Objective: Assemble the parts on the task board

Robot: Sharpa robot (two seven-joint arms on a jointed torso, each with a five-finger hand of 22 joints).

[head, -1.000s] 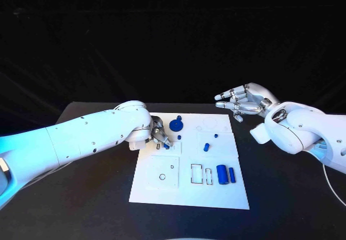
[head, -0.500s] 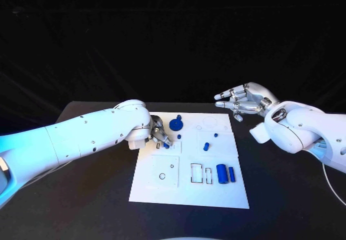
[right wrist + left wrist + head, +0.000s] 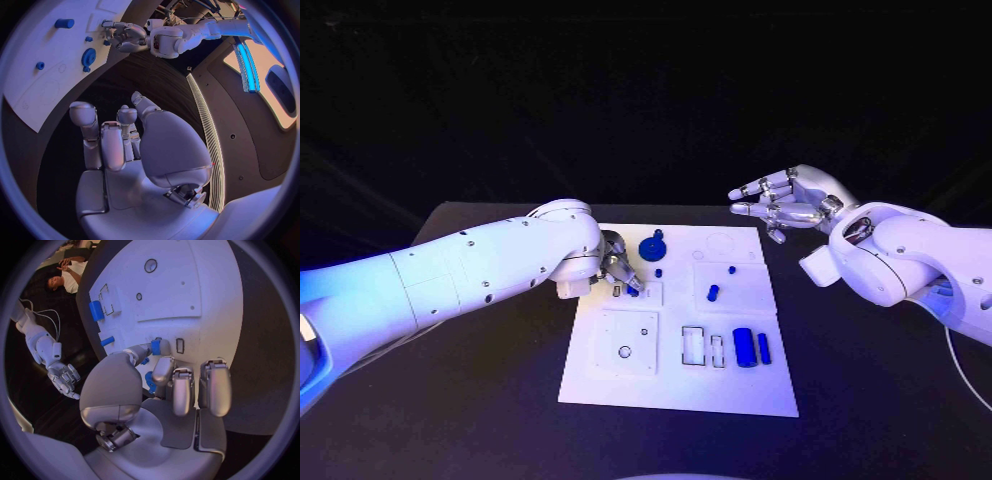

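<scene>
Currently: left hand (image 3: 619,268) over the far-left part of the task board (image 3: 678,390), pinching a small blue part (image 3: 155,346) just above a small rectangular slot (image 3: 180,345). Beyond its fingertips, a round blue part (image 3: 653,247); rightward, loose blue pieces (image 3: 713,293) and two blue cylinders (image 3: 751,348). Right hand (image 3: 790,204) off the board's far edge, fingers spread, holding nothing. Assembly judged early; most recesses unfilled

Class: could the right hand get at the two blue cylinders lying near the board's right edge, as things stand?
Probably yes. The right hand hovers open beyond the task board, and nothing stands between it and the blue cylinders; the left hand works further left.
</scene>
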